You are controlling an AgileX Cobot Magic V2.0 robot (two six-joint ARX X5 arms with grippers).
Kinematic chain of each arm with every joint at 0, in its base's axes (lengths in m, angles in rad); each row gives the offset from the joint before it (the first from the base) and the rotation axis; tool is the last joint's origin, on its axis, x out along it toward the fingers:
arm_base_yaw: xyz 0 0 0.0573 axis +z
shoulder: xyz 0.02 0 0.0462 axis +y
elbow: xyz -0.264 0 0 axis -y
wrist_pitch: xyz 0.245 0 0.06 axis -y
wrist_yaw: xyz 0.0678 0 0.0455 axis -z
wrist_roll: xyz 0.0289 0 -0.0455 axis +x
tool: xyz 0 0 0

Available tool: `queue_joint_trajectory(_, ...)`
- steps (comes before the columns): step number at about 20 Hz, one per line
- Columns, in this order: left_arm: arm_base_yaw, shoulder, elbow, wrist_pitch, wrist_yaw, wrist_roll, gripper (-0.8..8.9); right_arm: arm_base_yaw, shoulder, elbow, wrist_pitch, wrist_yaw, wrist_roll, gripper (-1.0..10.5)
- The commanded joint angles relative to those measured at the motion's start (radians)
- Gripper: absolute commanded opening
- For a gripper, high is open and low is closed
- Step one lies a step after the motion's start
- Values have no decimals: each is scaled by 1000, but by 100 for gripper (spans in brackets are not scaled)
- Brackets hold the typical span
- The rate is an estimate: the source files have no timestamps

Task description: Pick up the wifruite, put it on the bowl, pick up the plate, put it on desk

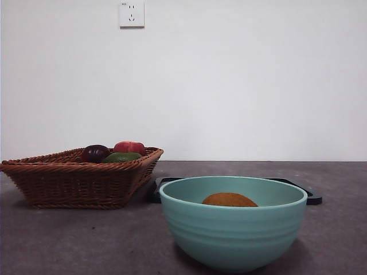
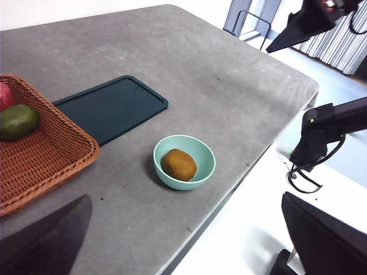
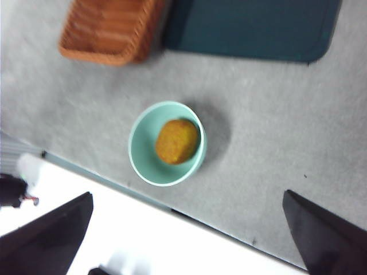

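My right gripper (image 3: 186, 240) hung wide and empty, high above the bowl (image 3: 140, 160) holding the wifruite (image 3: 176, 141); the left gripper (image 2: 183, 240) likewise. Beyond, the flat plate (image 3: 246, 28) would have risked slipping from a shallow edge pinch.

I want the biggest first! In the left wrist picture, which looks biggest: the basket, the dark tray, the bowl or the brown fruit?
1. Wicker basket, though partly cut off.
2. Dark tray; close to the basket, so unsure.
3. Teal bowl.
4. Wifruite, sitting inside the bowl.
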Motion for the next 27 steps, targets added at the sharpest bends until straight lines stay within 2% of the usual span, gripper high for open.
queue_joint_trajectory(1,-10,-1,11,11,-2,1,530,37,52,18,-28,27,-30,556)
queue_joint_trajectory(6,-10,-1,11,11,-2,2,530,177,167,18,-12,176,-21,556)
queue_joint_trajectory(10,-10,-1,11,11,-2,2,530,297,256,11,16,247,7,556)
queue_joint_trajectory(16,-10,-1,11,11,-2,2,530,394,322,-41,49,297,35,556)
queue_joint_trajectory(21,-10,-1,11,11,-2,2,530,444,342,-156,204,311,87,556)
queue_joint_trajectory(27,-10,-1,11,11,-2,1,530,447,359,-293,380,308,148,556)
